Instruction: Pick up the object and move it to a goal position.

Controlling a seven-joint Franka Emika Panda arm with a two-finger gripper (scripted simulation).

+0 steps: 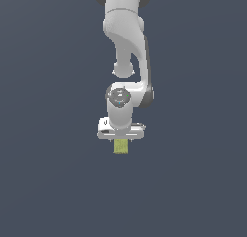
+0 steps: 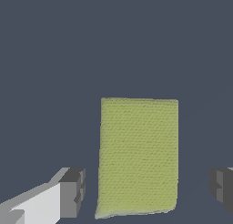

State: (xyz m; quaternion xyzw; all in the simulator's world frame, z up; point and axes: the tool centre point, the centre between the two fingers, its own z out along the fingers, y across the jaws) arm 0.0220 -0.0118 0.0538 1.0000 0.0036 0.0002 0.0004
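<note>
The gripper (image 2: pixel 145 189) is hanging with its jaws spread wide, both fingers (image 2: pixel 73 191) standing clear of the yellow-green block (image 2: pixel 138 157) lying between them on the plain grey floor (image 1: pixel 48 183) directly below the arm (image 1: pixel 126 43), no writing showing anywhere.

Flat, even, dim render light; sharp focus, no glare or shadows.

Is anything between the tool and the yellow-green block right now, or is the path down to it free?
Nothing visible is in the way. In the wrist view the block lies between the open fingers of the tool, with bare gaps on both sides.
</note>
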